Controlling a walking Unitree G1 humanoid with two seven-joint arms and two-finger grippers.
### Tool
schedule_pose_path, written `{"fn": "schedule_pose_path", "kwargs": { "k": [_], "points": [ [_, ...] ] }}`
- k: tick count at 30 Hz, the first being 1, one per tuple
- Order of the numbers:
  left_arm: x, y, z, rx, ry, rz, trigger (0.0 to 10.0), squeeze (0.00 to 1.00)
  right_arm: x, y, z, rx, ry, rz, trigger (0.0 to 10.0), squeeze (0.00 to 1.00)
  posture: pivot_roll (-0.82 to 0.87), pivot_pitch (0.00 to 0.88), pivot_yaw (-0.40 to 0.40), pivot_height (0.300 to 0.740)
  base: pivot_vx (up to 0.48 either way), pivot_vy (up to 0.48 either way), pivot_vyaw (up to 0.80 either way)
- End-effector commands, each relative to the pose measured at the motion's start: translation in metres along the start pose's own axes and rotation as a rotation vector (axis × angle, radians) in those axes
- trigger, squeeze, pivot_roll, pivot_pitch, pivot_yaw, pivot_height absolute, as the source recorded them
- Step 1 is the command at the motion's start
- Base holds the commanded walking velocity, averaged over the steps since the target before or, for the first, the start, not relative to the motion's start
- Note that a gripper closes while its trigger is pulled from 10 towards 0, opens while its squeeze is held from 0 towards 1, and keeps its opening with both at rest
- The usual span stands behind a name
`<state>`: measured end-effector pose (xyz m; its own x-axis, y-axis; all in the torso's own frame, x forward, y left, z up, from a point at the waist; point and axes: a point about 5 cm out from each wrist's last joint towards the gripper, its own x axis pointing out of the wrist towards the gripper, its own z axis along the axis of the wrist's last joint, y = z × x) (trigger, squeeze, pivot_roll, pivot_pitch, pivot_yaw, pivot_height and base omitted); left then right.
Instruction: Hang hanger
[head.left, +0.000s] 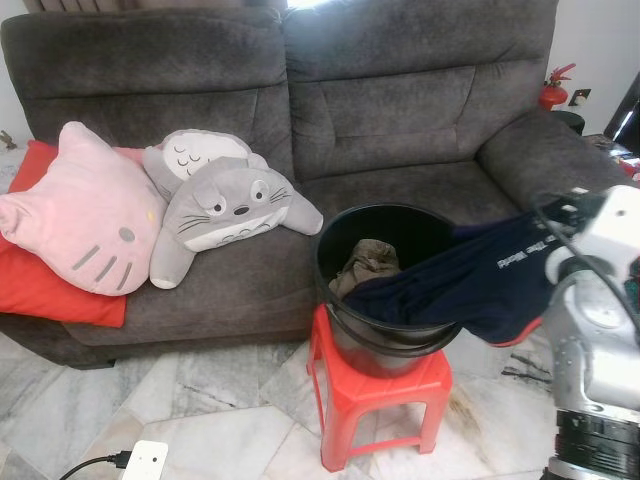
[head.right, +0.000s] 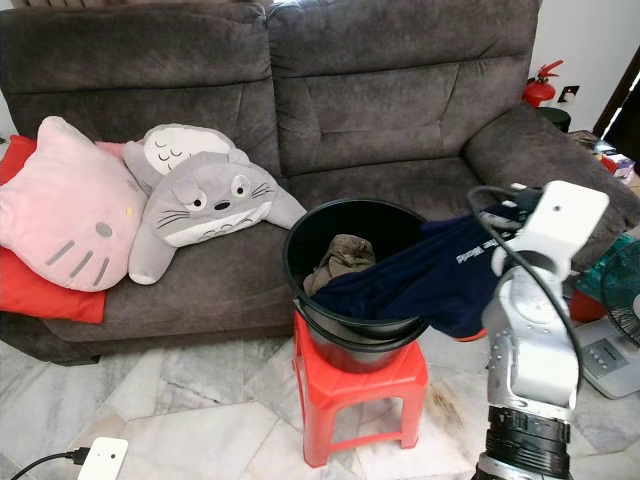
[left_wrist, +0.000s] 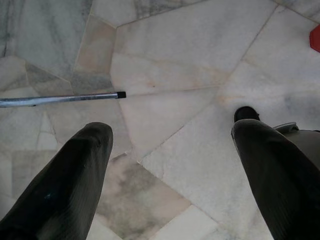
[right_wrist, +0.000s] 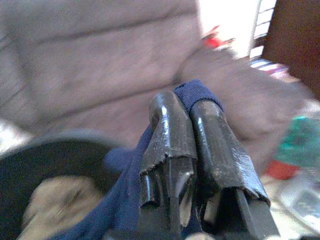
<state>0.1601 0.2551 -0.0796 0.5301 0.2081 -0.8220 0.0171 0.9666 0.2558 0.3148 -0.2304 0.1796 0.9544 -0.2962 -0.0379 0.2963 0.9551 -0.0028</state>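
Observation:
A navy blue garment (head.left: 480, 275) with white lettering hangs half out of a black bucket (head.left: 345, 235) that stands on a red plastic stool (head.left: 385, 395) in front of the sofa. One end of the garment is lifted to the right of the bucket. My right gripper (right_wrist: 184, 105) is shut on a fold of that navy cloth, and its silver arm (head.right: 535, 330) rises at the right. A brownish cloth (head.left: 368, 262) lies inside the bucket. My left gripper (left_wrist: 172, 132) is open above the marble floor, with nothing between its fingers.
A dark grey sofa (head.left: 400, 110) stands behind the bucket, with a pink cat cushion (head.left: 85, 215), a grey plush (head.left: 225, 205) and a red cushion (head.left: 45, 285). The white housing of my left gripper is above the floor. A fan (head.right: 615, 300) is at the right. A metal rod (left_wrist: 60, 99) lies on the tiles.

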Motion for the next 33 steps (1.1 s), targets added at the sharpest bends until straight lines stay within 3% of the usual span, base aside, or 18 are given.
{"fn": "schedule_pose_path", "kwargs": {
  "k": [1, 5, 7, 9, 13, 15, 24, 26, 29, 33],
  "points": [
    [-0.001, 0.001, -0.004, 0.008, 0.012, 0.006, 10.0, 0.0, 0.003, 0.017, 0.002, -0.011, 0.016, 0.103, 0.0, 0.0, -0.22, 0.0, 0.039, 0.74, 0.0, 0.0, 0.0],
    [-0.001, 0.0, -0.004, 0.005, 0.011, 0.005, 10.0, 0.0, 0.006, 0.039, -0.001, -0.028, 0.051, 0.224, 0.0, 0.0, -0.22, 0.0, 0.036, 0.74, 0.0, 0.0, 0.0],
    [-0.001, 0.0, -0.004, 0.002, 0.01, 0.004, 10.0, 0.0, 0.004, 0.061, -0.005, -0.075, 0.082, 0.364, 0.0, 0.0, -0.22, 0.0, 0.035, 0.74, 0.0, 0.0, 0.0],
    [-0.001, 0.0, -0.004, -0.001, 0.009, 0.004, 10.0, 0.0, 0.0, 0.081, -0.006, -0.14, 0.084, 0.471, 0.0, 0.0, -0.22, 0.003, 0.035, 0.74, 0.0, 0.0, 0.0],
    [-0.001, 0.0, -0.004, -0.002, 0.01, 0.005, 10.0, 0.0, -0.013, 0.103, -0.008, -0.168, 0.094, 0.63, 0.0, 0.0, -0.21, 0.005, 0.034, 0.74, 0.0, 0.0, 0.0],
    [-0.001, 0.0, -0.004, -0.004, 0.011, 0.006, 10.0, 0.0, -0.027, 0.117, -0.014, -0.221, 0.104, 0.733, 0.0, 0.0, -0.21, 0.01, 0.031, 0.74, 0.0, 0.0, 0.0],
    [-0.001, 0.0, -0.005, -0.001, 0.013, 0.005, 10.0, 0.0, -0.056, 0.128, -0.021, -0.271, 0.139, 0.812, 0.0, 0.0, -0.22, 0.015, 0.031, 0.74, 0.0, 0.0, 0.0],
    [-0.001, 0.0, -0.005, 0.001, 0.014, 0.004, 10.0, 0.0, -0.064, 0.13, -0.023, -0.324, 0.143, 0.831, 0.0, 0.0, -0.23, 0.016, 0.032, 0.74, 0.0, 0.0, 0.0],
    [-0.001, 0.001, -0.004, 0.004, 0.013, 0.004, 10.0, 0.0, -0.069, 0.132, -0.027, -0.395, 0.145, 0.836, 0.0, 0.0, -0.23, 0.018, 0.035, 0.74, 0.0, 0.0, 0.0],
    [-0.001, 0.0, -0.004, 0.006, 0.014, 0.003, 10.0, 0.0, -0.075, 0.138, -0.031, -0.395, 0.17, 0.835, 0.0, 0.0, -0.23, 0.017, 0.035, 0.74, 0.0, 0.0, 0.0]
  ]
}}
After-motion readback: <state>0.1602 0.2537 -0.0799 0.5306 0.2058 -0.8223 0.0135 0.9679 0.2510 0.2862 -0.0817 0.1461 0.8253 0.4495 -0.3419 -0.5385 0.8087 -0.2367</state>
